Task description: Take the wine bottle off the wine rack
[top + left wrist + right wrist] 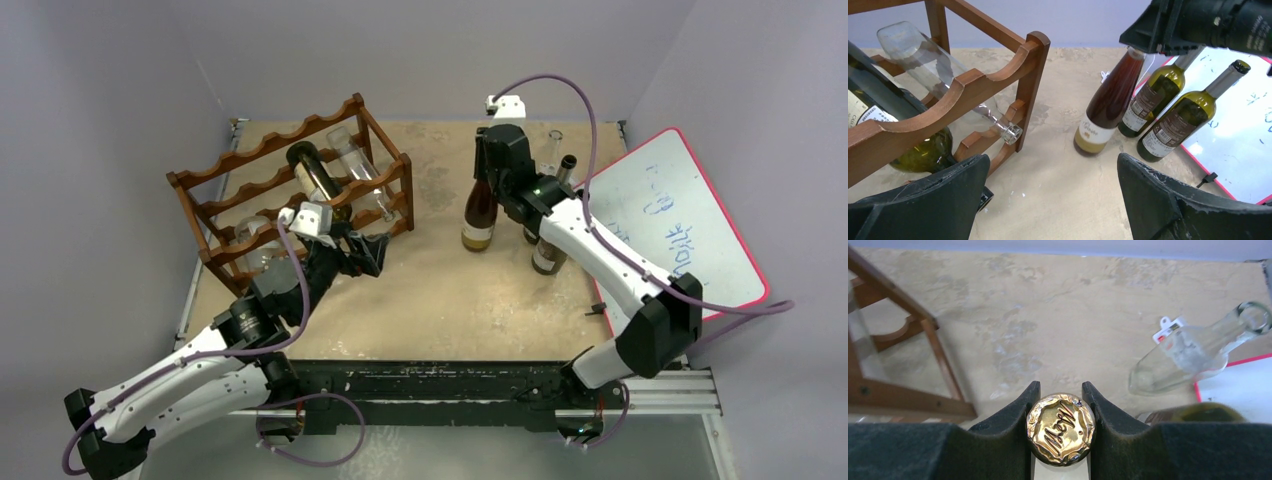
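Right wrist view: right end effector [1060,392] clamped on the gold cap [1060,429] of the brown bottle [480,208], one dark finger [1018,415] pressed against each side of the cap. From above, brown bottle upright and off the rack [290,190], base apparently on the counter [440,300], toward the back edge and a little right of centre. Just right of it, two olive bottles [1148,107] standing close together, partly under the right arm. Behind those, near the back right corner, a clear bottle [1193,357] standing empty, with a small white tag [1168,327] lying beside it. Along the right edge, a pink-framed whiteboard [690,220] with blue scribbles.

Left end effector [368,250] spread wide apart, gripping nothing, high over the counter just in front of the rack's near right post. In the left wrist view, both dark fingers [938,200] at the bottom corners with bare counter between them.

Rack set at an angle in the back left part of the counter, well apart from the brown bottle. On its top tier, a green bottle [315,175] lying across the scalloped rails. Right beside that, a glass bottle [943,70] lying empty, neck poking out past the front rail toward the left end effector. Lower down, near the left end, another empty bottle [255,240] resting on its side.
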Robot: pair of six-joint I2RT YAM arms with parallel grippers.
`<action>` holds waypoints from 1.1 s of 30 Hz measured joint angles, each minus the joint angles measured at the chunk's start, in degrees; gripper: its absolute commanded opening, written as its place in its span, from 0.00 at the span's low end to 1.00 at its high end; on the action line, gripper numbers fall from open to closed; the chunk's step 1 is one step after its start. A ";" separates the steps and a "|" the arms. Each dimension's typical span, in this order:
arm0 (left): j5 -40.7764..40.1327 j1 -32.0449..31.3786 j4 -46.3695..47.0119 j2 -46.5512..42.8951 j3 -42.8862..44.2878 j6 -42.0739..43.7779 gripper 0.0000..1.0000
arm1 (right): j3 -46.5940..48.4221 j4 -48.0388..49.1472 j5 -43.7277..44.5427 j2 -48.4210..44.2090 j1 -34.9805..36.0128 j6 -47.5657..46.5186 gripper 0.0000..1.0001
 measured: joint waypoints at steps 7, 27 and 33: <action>-0.04 0.00 -0.11 -1.46 -2.29 -1.01 1.00 | 5.84 1.86 1.97 6.80 -5.18 -3.56 0.00; -2.27 0.00 -3.82 -2.91 -2.34 2.78 1.00 | 11.85 4.90 1.73 13.66 -11.61 -3.69 0.12; -1.88 0.00 -5.22 -0.90 0.00 2.78 1.00 | 11.85 4.63 1.33 13.62 -11.61 -3.61 0.59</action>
